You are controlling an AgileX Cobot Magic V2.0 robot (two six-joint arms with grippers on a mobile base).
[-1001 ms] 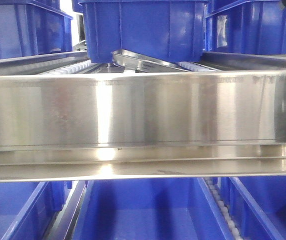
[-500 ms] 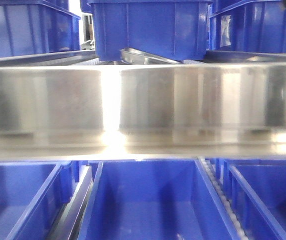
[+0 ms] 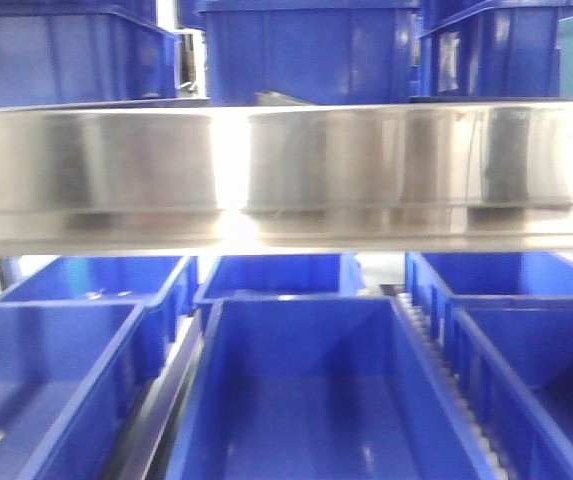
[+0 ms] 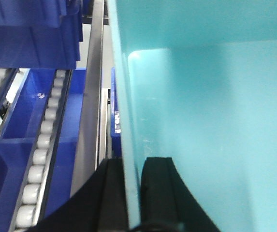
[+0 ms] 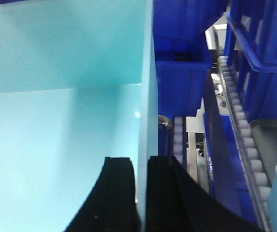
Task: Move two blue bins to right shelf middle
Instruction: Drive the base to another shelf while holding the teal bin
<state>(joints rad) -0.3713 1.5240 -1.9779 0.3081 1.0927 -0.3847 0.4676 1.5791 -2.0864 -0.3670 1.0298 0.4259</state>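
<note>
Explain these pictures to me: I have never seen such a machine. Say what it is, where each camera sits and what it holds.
This is a two-armed robot on a wheeled base, facing a storage rack. The front view looks forward at a steel shelf beam, with upper blue bins above it and open lower blue bins beneath. The other two pictures come from cameras on its wrists. The black left gripper is shut on one side wall of a turquoise bin; the right gripper pinches the opposite wall. So both arms carry one bin between them. Beside it, roller tracks line the shelves.
</note>
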